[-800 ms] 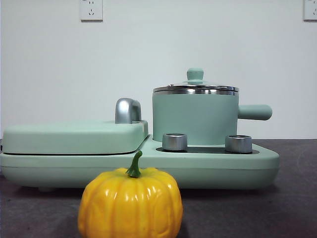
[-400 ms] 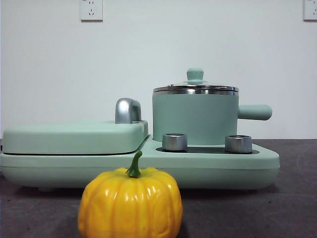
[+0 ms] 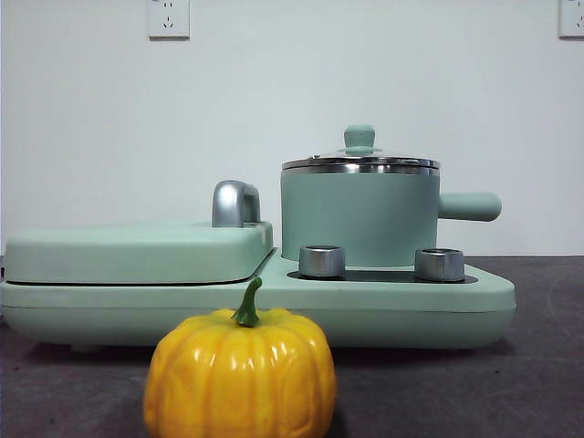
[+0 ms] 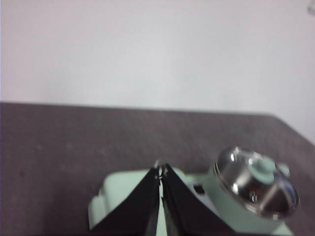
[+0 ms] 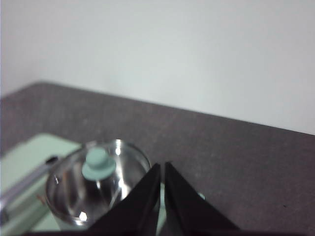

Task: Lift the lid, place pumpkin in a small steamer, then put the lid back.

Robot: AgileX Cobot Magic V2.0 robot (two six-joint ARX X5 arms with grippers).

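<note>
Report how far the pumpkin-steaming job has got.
Nothing looks done. The round glass lid with its mint knob sits on the mint-green cylindrical steamer pot; the glossy yellow-orange pumpkin sits on the table. The left gripper and right gripper are shut, holding nothing. Every step remains.

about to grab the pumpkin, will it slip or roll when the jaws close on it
The pumpkin looks glossy, with bright highlights on its skin, so the jaws may well slide on it. Its ribbed, rounded sides probably leave little flat contact, so a push could roll it. It seems to sit steady on the table for now, stem up.
</note>
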